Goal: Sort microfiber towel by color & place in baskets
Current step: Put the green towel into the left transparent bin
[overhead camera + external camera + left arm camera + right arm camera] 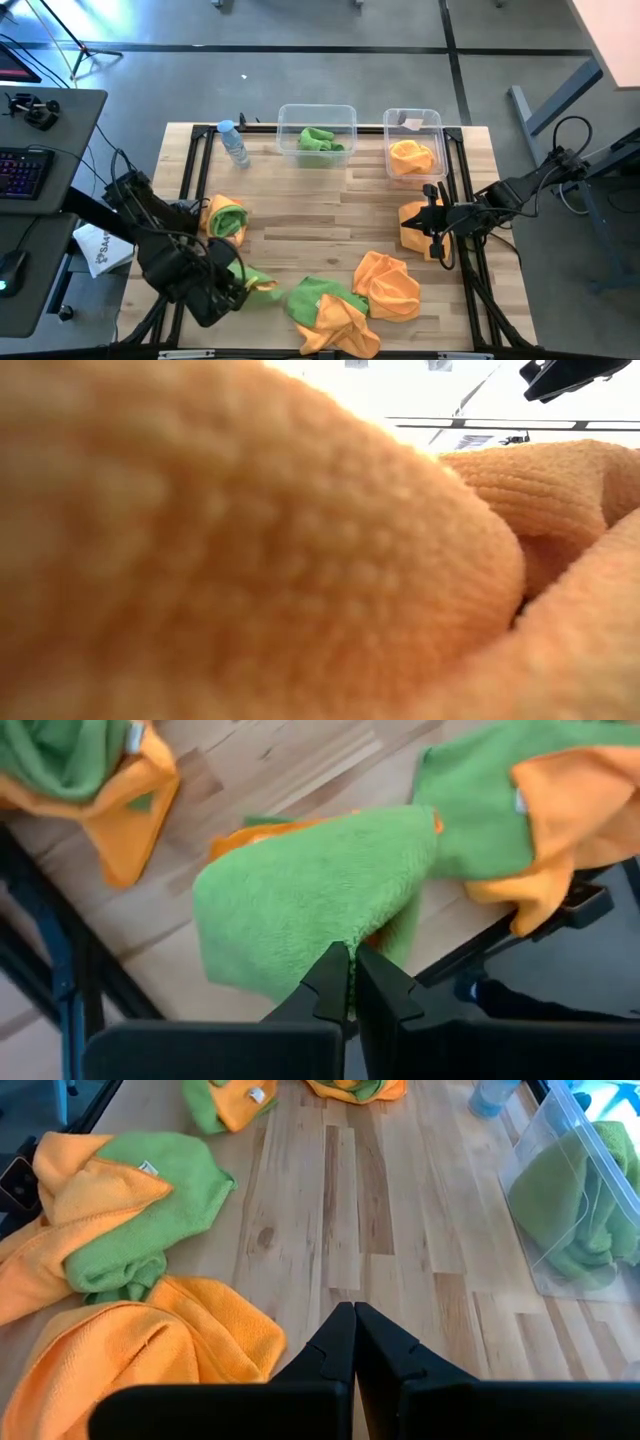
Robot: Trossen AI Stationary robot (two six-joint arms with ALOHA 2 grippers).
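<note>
While the sorting is partly done, several towels are not yet in the baskets. At the left front of the counter (330, 210), the left gripper (236, 289) has its fingers pressed together on the edge of a green towel (310, 890); it seems to be pinching this cloth, whose long axis runs roughly left to right along the counter's front edge. Just behind it lies a folded green-and-orange towel (226, 217), and a water bottle (234, 145) stands at the back left. In the middle, the wider basket (316, 112) already holds one green towel (320, 140). Near the front edge, a mixed pile of green and orange towels (330, 310) waits, with an orange towel (388, 285) beside it. Further right, the narrower basket (412, 118) holds one orange towel (411, 157). At the right side, the right gripper (434, 232) hovers with its fingers fully shut and empty, beside another orange towel (413, 225). By my judgement, two towels are sorted and about five or six remain, so the task is less than half complete.
</note>
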